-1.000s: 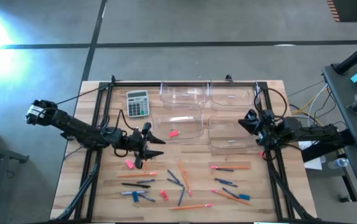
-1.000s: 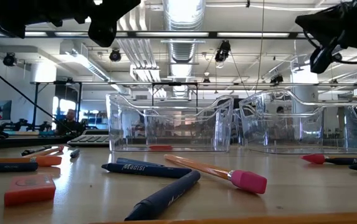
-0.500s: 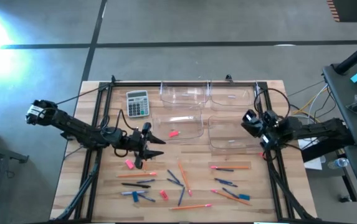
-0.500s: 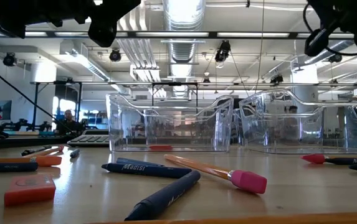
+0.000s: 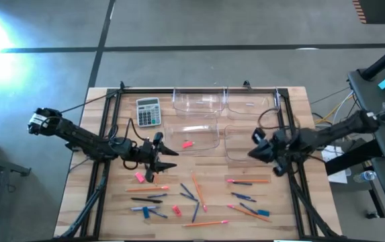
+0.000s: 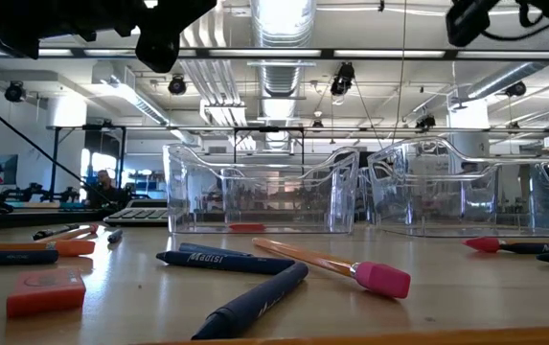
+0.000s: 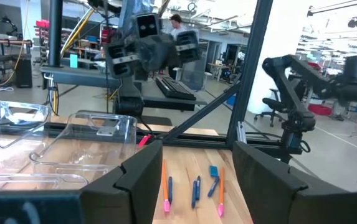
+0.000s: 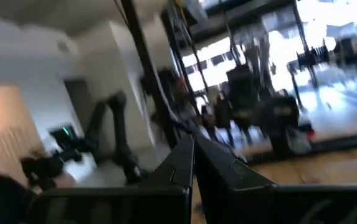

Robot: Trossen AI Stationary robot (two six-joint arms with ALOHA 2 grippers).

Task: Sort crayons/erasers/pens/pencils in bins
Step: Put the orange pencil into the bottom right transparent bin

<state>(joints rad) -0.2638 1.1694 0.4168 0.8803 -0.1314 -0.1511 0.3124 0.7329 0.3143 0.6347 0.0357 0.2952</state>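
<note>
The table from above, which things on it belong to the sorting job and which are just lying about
Part of the job:
- bins, four clear trays at the far side
- pencils, orange, loose on the near half
- erasers, pink blocks; one already lies in a bin
- pens and crayons, dark and blue sticks

Just lying about:
- calculator, left of the bins

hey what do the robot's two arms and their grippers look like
Both arms are dark, jointed links with black cables looping beside them. The left arm has a white-marked joint at its outer end. The left gripper has two flat dark fingers; the right gripper is a matching dark wedge.
</note>
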